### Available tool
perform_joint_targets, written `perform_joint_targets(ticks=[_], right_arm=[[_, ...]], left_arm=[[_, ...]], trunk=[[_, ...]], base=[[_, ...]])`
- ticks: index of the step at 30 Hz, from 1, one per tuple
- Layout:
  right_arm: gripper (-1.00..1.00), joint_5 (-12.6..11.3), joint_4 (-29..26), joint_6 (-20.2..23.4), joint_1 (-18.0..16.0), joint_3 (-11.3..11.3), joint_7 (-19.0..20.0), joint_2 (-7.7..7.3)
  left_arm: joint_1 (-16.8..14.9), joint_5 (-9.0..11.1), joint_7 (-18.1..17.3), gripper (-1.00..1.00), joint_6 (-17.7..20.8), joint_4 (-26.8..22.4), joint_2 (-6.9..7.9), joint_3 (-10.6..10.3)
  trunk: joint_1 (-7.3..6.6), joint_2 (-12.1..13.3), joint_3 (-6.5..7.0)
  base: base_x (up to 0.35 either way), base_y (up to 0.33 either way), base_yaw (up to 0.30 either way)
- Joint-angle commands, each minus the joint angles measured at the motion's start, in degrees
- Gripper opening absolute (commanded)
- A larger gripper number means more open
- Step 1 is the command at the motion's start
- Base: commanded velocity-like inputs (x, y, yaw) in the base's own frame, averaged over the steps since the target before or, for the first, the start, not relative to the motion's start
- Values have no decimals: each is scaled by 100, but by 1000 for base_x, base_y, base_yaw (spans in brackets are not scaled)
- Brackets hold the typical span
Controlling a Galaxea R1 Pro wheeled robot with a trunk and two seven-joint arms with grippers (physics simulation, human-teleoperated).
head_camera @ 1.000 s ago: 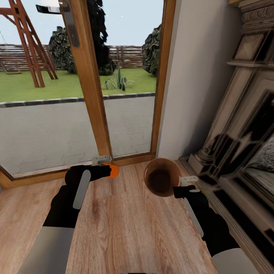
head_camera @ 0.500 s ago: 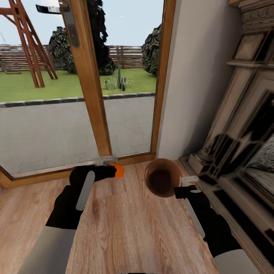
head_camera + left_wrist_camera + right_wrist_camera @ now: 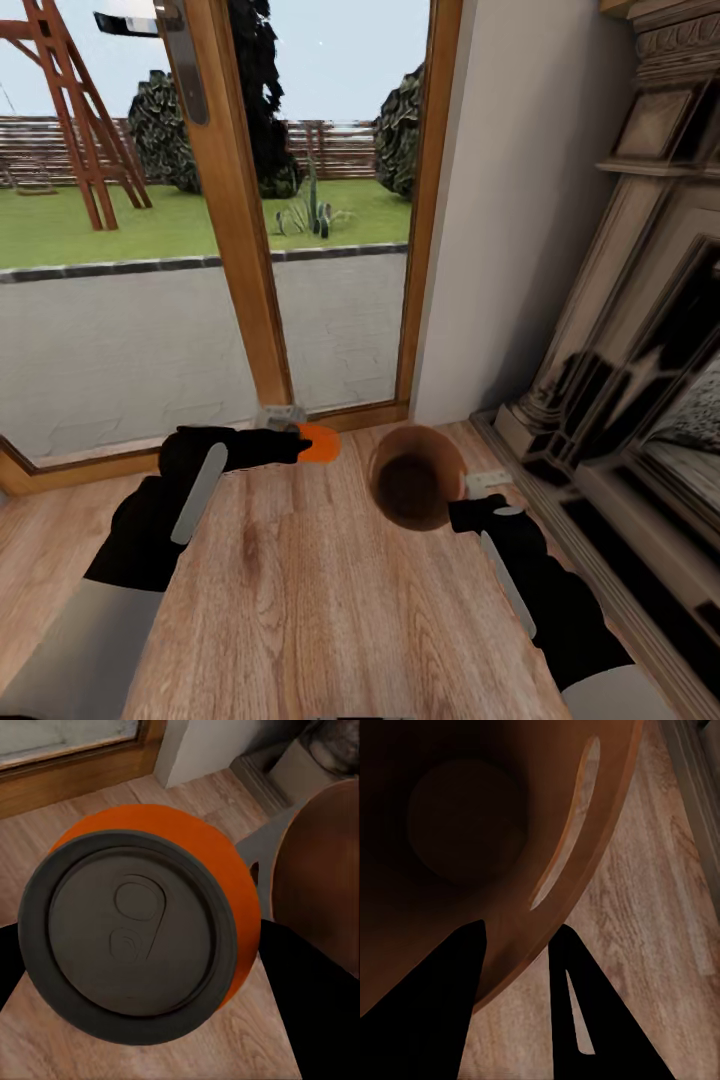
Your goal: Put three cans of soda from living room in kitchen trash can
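Nearest, both forearms cut off by the head view's lower edge; right claw [image 3: 470, 500] pinching the rim of the tash can [image 3: 415, 477], its far wall half hidden in shadow inside. Left claw [image 3: 300, 440] pressed onto the orange can of soda [image 3: 322, 442], held just beside the bin's rim and apart from it, grey pull-tab lid [image 3: 131, 934] facing the wrist camera. Beneath, plank wood floor [image 3: 300, 600]; beyond, wood-framed glass doors [image 3: 240, 250] onto a lawn, carved fireplace [image 3: 640, 330] at right.

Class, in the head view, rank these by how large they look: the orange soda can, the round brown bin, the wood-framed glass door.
1. Wood-framed glass door, by far.
2. Round brown bin.
3. Orange soda can, partly hidden by the left claw.

The door stands farther off, so nearness does not flatter it.
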Motion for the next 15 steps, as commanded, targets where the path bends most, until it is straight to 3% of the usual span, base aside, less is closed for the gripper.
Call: perform_joint_targets(ticks=[1,6,10,15], right_arm=[[-100,24,-14,1,-1,10,9,2],[-100,24,-5,11,7,155,7,8],[-100,23,-3,22,8,228,4,16],[-100,24,0,28,8,243,3,38]], left_arm=[[-27,-22,-87,-100,0,2,17,-2],[-381,-14,-878,-100,0,164,52,-70],[-902,-13,-1517,-100,0,712,7,-365],[-1149,-7,-1761,-100,0,951,-85,-554]], trunk=[[-1,0,1],[-1,0,1],[-1,0,1],[-1,0,1]], base=[[0,0,0],[0,0,0],[0,0,0],[0,0,0]])
